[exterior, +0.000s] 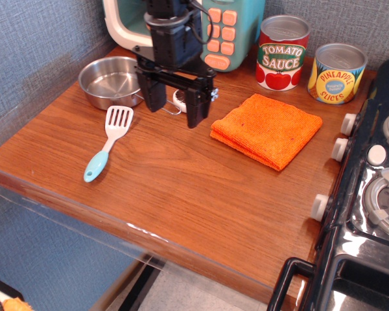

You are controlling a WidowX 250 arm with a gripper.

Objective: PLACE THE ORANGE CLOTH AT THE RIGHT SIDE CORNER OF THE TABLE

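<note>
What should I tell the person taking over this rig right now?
Claw: open, empty, hanging above the table just left of the cloth, not touching it.
Cloth: folded, flat on the table, in front of the two tins and beside the stove knobs.
Done: nothing yet; cloth not grasped.
Left: bring the claw over the cloth, grip it, carry it to the right corner, release.
</note>
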